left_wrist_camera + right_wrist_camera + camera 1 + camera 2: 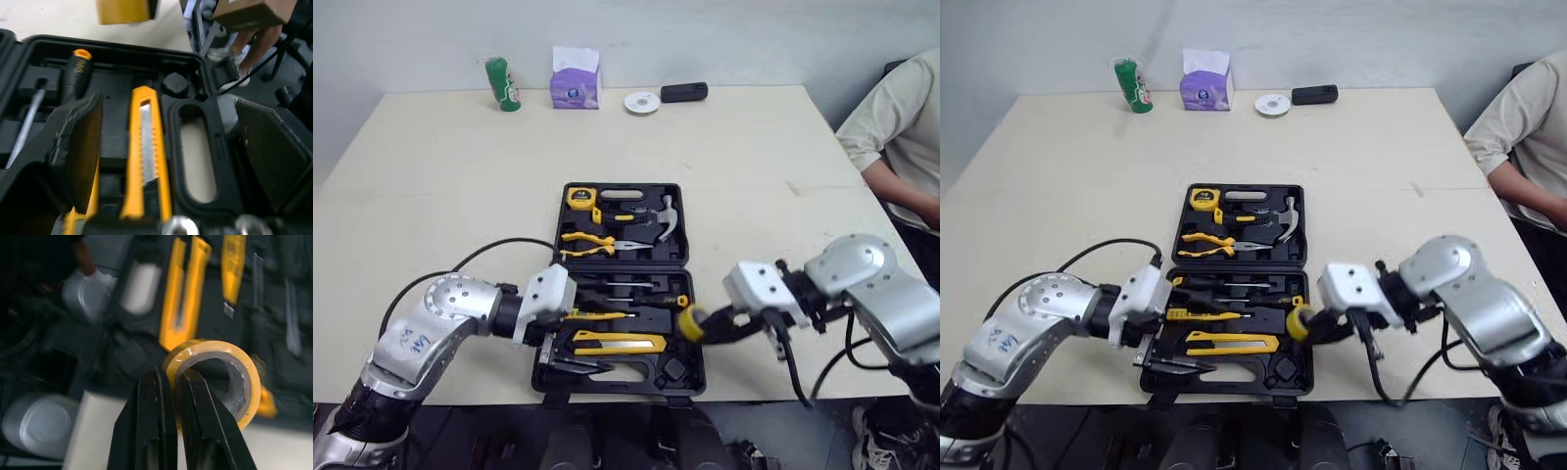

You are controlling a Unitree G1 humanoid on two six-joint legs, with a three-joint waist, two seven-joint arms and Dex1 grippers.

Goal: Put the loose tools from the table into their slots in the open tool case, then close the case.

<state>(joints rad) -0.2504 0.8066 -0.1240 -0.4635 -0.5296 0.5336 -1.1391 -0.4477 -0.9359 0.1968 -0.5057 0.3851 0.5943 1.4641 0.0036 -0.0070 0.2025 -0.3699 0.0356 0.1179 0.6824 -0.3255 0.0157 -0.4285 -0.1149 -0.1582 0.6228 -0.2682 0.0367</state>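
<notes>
Noted pale worktop, a person seated at its 2 o'clock. Found open tool case at centre. Observed left end effector released over case's 7 o'clock corner; right end effector clenched at case's 4 o'clock edge. Logged tissue box and green can at 12 o'clock, well apart from case. Found utility knife slotted beneath left end effector, yellow tape roll pinched in right grip.

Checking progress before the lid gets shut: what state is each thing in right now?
tool case: open, lid flat on the table.
yellow tape roll: gripped at the case's right edge, not slotted.
right gripper: shut on the yellow tape roll.
left gripper: open, over the case's near half.
utility knife: seated in its slot.
hammer: seated in the lid.
</notes>
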